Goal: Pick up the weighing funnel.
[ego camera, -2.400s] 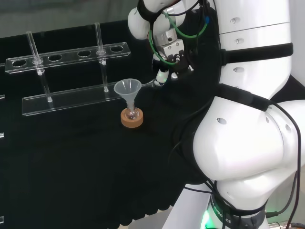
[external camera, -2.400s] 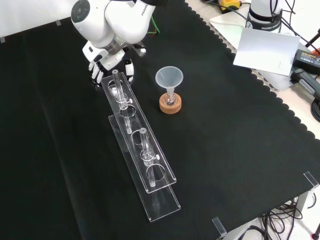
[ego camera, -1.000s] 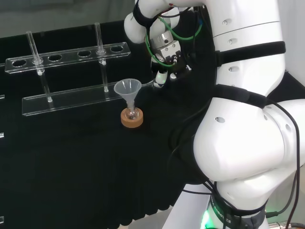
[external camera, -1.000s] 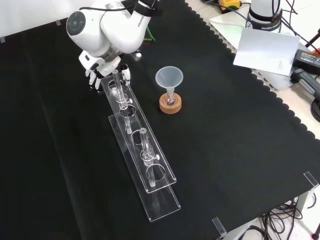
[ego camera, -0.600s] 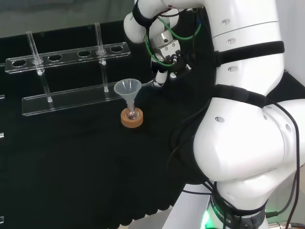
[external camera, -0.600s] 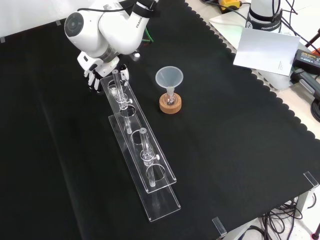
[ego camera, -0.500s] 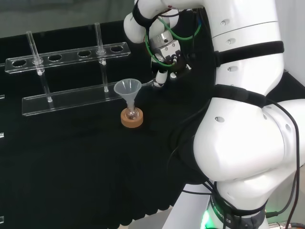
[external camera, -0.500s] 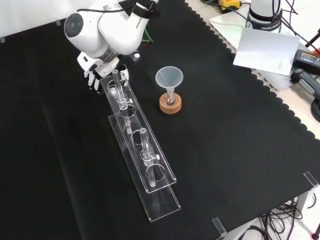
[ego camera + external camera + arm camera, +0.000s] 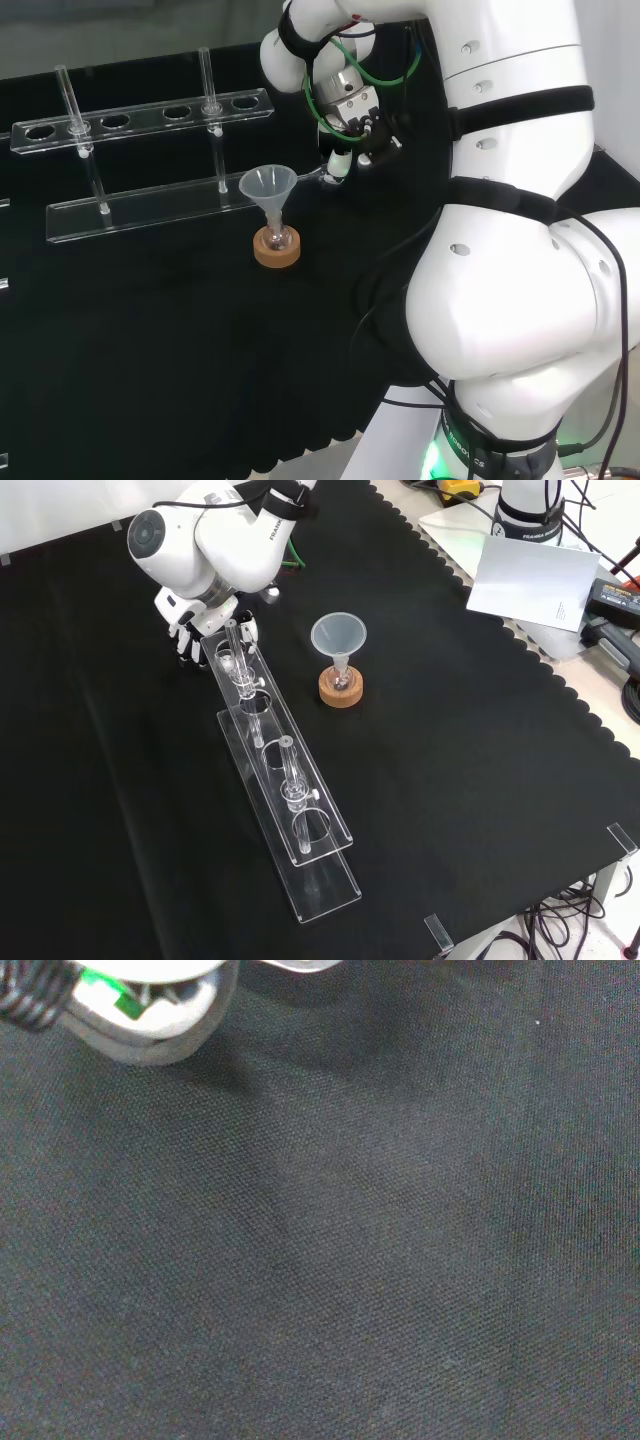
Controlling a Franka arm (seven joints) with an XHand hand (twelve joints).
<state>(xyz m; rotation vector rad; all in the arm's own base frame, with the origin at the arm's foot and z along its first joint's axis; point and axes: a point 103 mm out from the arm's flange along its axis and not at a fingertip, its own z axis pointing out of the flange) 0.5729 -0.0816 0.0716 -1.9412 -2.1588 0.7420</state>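
A black cloth is covering the bench. In the front view a clear two-tier rack is lying across the middle, running from 11 o'clock down to 6 o'clock. Two glass tubes are standing upright in it, one at its 11 o'clock end and one near its middle. At 3 o'clock of the first tube a funnel is standing mouth up, its stem sitting in a small flask that is resting on a cork ring. A white sheet is lying beyond the cloth's edge at 2 o'clock, and cables are trailing at 5 o'clock.
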